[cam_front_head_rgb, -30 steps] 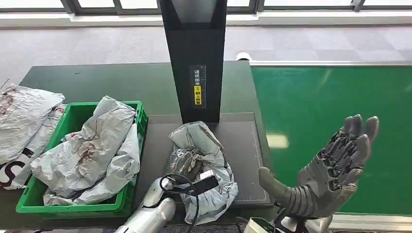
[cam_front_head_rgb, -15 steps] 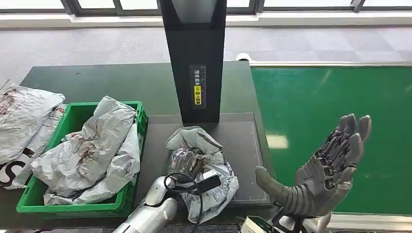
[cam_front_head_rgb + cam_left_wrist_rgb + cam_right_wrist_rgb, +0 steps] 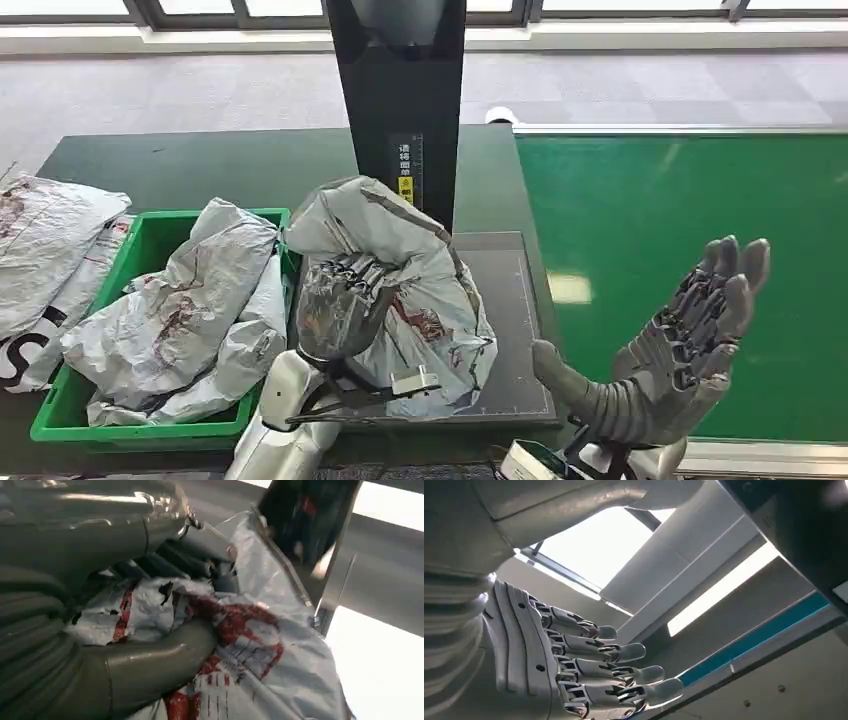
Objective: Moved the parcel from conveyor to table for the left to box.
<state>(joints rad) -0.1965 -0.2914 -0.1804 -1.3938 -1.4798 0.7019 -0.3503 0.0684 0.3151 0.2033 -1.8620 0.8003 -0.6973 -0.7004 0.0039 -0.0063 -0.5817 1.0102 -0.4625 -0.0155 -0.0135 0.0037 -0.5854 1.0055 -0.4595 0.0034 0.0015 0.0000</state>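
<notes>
1. The grey poly-mailer parcel (image 3: 400, 270) is held off the dark scanning mat (image 3: 500, 310), just in front of the black scanner column (image 3: 400, 100) and right beside the green crate (image 3: 150, 230).
2. The parcel is gripped by the left hand (image 3: 335, 310); in the left wrist view the thumb (image 3: 150, 660) is pressed against the red-printed face of the bag and the darker fingers (image 3: 185, 560) are curled over its crumpled top.
3. The conveyor leg of the task is judged done: the parcel is over the desk (image 3: 200, 165), well clear of the green conveyor belt (image 3: 680, 200), on which no parcel is seen.
4. What is left is judged to be the boxing itself: the parcel is not yet over the crate, and it is not yet released.
5. The crate is already piled with other crumpled grey mailers (image 3: 190, 300), so little room is judged to be left, and the parcel may have to be laid on top of them.
6. The right hand (image 3: 680, 350) is held up over the near edge of the belt, palm turned inward, fingers spread, holding nothing; this is confirmed in the right wrist view (image 3: 574, 665).
7. More grey mailers (image 3: 50, 240) are lying on the desk outside the crate, at its far side from the parcel.
</notes>
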